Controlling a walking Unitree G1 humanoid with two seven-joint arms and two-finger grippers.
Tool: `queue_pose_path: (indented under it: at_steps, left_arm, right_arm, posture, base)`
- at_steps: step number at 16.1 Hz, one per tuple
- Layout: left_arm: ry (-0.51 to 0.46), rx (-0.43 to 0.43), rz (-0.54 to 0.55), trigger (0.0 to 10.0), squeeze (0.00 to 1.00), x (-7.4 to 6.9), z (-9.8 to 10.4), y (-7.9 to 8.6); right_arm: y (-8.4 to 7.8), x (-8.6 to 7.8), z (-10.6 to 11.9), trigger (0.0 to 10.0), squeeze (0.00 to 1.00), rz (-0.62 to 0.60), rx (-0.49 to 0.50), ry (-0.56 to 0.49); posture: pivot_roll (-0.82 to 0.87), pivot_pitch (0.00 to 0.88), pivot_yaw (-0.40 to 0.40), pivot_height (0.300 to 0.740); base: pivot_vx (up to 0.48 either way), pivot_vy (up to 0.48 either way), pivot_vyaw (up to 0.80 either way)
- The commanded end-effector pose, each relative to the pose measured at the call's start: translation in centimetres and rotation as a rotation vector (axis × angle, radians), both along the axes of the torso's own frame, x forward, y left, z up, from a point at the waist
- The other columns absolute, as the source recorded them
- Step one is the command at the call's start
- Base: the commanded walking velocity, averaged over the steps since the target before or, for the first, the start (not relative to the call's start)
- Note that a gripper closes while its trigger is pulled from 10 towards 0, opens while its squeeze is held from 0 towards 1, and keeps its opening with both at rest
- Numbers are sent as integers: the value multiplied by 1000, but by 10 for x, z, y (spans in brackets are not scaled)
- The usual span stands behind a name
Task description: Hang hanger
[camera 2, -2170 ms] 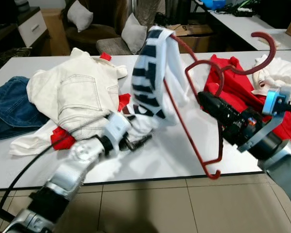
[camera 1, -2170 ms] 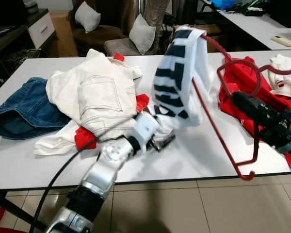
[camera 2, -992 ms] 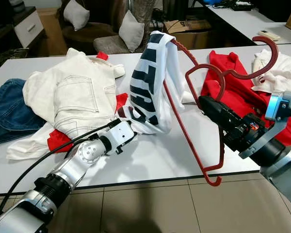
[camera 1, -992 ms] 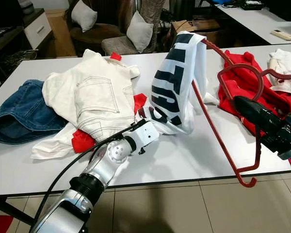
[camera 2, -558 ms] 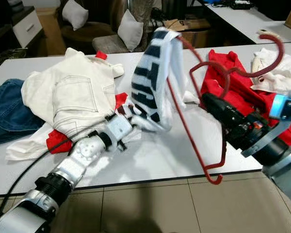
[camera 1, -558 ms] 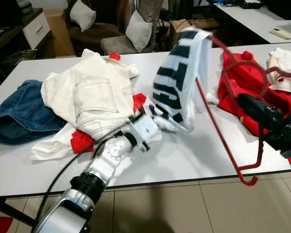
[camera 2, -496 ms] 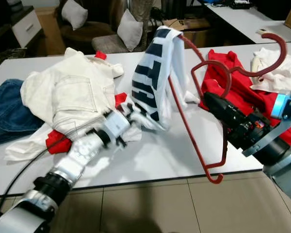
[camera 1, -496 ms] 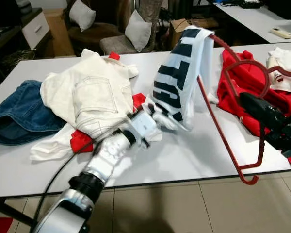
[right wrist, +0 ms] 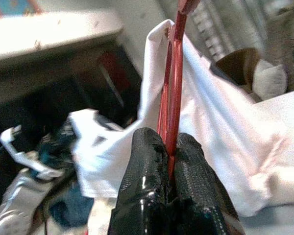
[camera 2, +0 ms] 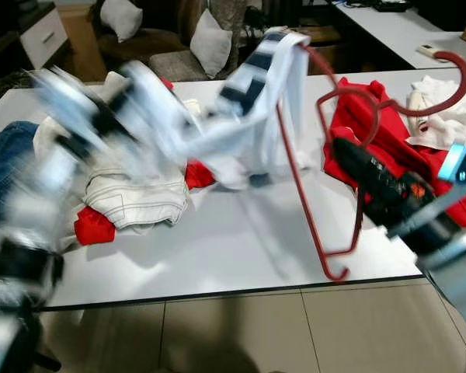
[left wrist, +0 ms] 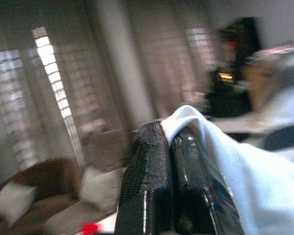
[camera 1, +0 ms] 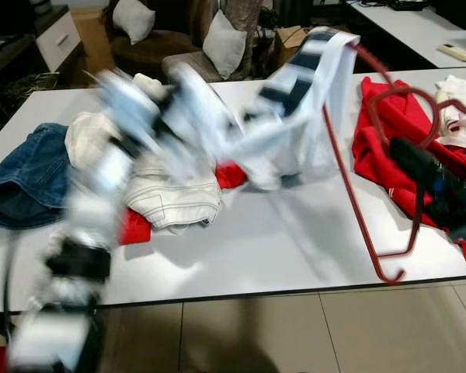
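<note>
Right jaws pinch the red hanger; left jaws pinch its white shirt.

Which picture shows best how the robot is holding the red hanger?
The right wrist view: the right hand is shut on the red hanger, its bar squeezed between both black fingers. The eye views show the whole hanger, with the white shirt draped on one end, but the grip there is blurry.
</note>
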State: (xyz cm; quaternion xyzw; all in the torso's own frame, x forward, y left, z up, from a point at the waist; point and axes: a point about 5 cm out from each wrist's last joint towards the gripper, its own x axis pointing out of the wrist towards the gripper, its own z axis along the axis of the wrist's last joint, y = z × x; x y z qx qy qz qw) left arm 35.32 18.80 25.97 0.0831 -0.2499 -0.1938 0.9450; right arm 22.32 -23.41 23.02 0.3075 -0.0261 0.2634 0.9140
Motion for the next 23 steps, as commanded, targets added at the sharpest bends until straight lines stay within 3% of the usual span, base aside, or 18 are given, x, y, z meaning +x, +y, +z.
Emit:
queue_pose_path:
  at_steps: [1,4,5,7,9,10,12,13,14,15,16,18,19,22,23]
  left_arm:
    - [47,-44,43,0,0,3,1,17]
    - [372,96,223,0,0,7,-47,61]
    - [466,44,325,0,0,4,-65,76]
    - [522,193,376,0,0,-3,-84,81]
    - [527,160,349,0,0,-8,-87,80]
    - [517,170,344,9725,0,-9,-86,81]
    - [477,125,258,10000,0,-10,-76,77]
    - [466,131,257,10000,725,-10,-74,77]
    - [445,127,259,10000,1000,-9,-67,79]
    - [433,123,262,10000,1000,-9,-62,80]
    - [452,185,282,10000,1000,-9,-55,90]
    - [536,480,298,10000,1000,-15,-55,107]
    - [554,544,289,10000,1000,-17,-56,110]
    - [684,724,168,10000,1000,-29,-56,117]
    - [693,717,3,10000,1000,-37,-54,104]
  right_arm:
    - [-2,2,-3,10000,0,-22,37,27]
    - [9,4,-41,10000,0,-70,208,197]
    - [12,2,-58,10000,0,-97,247,277]
    - [26,-6,-77,10000,0,-53,135,362]
    - [29,-9,-81,10000,0,-42,118,388]
    - [30,-9,-81,10000,0,-35,105,390]
    - [35,-10,-77,10000,0,1,99,365]
    - [35,-10,-76,10000,0,5,98,359]
    - [38,-11,-73,10000,0,32,90,333]
    - [41,-11,-70,10000,0,51,84,316]
    - [44,-13,-63,10000,0,91,83,274]
    - [47,-15,-56,10000,0,127,83,236]
    - [48,-16,-54,10000,0,137,86,225]
    - [52,-17,-43,10000,0,179,104,168]
    - [52,-17,-39,10000,0,187,112,150]
  posture:
    - [-191,0,66,740]
    - [-187,0,82,740]
    - [-184,0,83,740]
    - [-192,0,93,740]
    - [-193,0,96,740]
    - [-192,0,95,740]
    - [-188,0,87,740]
    - [-188,0,87,740]
    - [-185,0,86,740]
    - [-185,0,86,740]
    - [-186,0,86,740]
    - [-188,0,87,740]
    - [-189,0,87,740]
    - [-191,0,90,740]
    - [-188,0,87,740]
  base:
    - [0,0,0]
    - [0,0,0]
    - [0,0,0]
    - [0,0,0]
    - [0,0,0]
    - [0,0,0]
    - [0,0,0]
    - [0,0,0]
    - [0,0,0]
    - [0,0,0]
    - [0,0,0]
    - [0,0,0]
    - [0,0,0]
    - [0,0,0]
    - [0,0,0]
